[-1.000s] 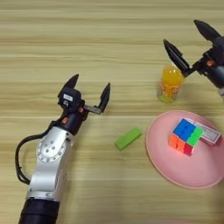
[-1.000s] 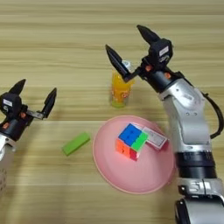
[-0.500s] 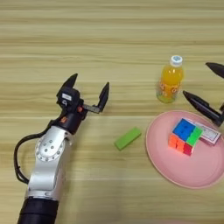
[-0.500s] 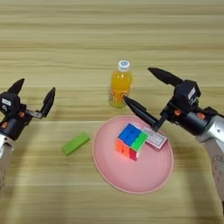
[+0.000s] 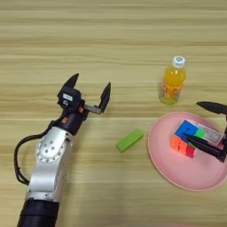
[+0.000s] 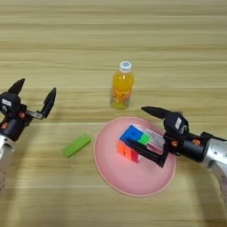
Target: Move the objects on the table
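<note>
Since a second ago my right gripper [image 6: 144,128] has dropped from beside the juice bottle [image 6: 121,86] to the pink plate [image 6: 133,177], fingers spread wide around the puzzle cube [image 6: 131,143] and card [image 6: 153,138], gripping nothing. My left gripper [image 5: 90,91] hovers open, empty, to the left of the green block [image 5: 129,140].

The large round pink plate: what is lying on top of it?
On the large round pink plate lie a multicoloured puzzle cube and a pink-white card. The cube and the open right gripper cover part of the card.
</note>
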Motion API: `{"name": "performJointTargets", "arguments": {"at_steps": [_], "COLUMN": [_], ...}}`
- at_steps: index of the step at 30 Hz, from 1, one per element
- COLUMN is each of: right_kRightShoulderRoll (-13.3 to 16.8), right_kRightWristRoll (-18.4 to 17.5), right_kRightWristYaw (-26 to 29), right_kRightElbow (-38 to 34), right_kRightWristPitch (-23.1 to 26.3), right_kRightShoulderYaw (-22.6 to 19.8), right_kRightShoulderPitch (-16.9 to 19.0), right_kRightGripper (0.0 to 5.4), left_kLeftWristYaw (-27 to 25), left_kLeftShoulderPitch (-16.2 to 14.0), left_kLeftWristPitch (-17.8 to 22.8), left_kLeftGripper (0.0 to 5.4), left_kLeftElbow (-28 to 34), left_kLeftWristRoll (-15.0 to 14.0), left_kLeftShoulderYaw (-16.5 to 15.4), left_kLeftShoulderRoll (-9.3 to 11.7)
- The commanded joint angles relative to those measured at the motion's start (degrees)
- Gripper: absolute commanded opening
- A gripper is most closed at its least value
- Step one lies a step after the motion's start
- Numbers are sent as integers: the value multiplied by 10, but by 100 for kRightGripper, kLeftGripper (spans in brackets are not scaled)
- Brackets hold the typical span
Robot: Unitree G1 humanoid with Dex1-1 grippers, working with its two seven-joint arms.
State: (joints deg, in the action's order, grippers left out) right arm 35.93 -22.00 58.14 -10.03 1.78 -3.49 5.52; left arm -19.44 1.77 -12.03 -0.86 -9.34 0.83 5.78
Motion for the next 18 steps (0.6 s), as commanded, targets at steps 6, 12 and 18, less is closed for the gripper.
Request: {"name": "performJointTargets", "arguments": {"at_steps": [6, 12, 18], "right_kRightShoulderRoll": [8, 14, 16], "right_kRightWristRoll": [31, 47, 65], "right_kRightWristYaw": [2, 11, 10], "right_kRightElbow": [26, 31, 38], "right_kRightWristPitch": [-8, -9, -10], "right_kRightShoulderYaw": [19, 37, 46], "right_kRightShoulderPitch": [-4, 6, 9], "right_kRightGripper": [538, 538, 538], "left_kLeftWristYaw": [-4, -3, -1], "left_kLeftShoulderPitch": [7, 7, 4], "left_kLeftWristPitch": [3, 3, 3], "left_kLeftGripper": [540, 540, 540], "left_kLeftElbow": [-1, 0, 2], "left_kLeftWristRoll": [0, 0, 1], "left_kLeftShoulderYaw": [4, 5, 6], "left_kLeftShoulderRoll": [4, 2, 0]}}
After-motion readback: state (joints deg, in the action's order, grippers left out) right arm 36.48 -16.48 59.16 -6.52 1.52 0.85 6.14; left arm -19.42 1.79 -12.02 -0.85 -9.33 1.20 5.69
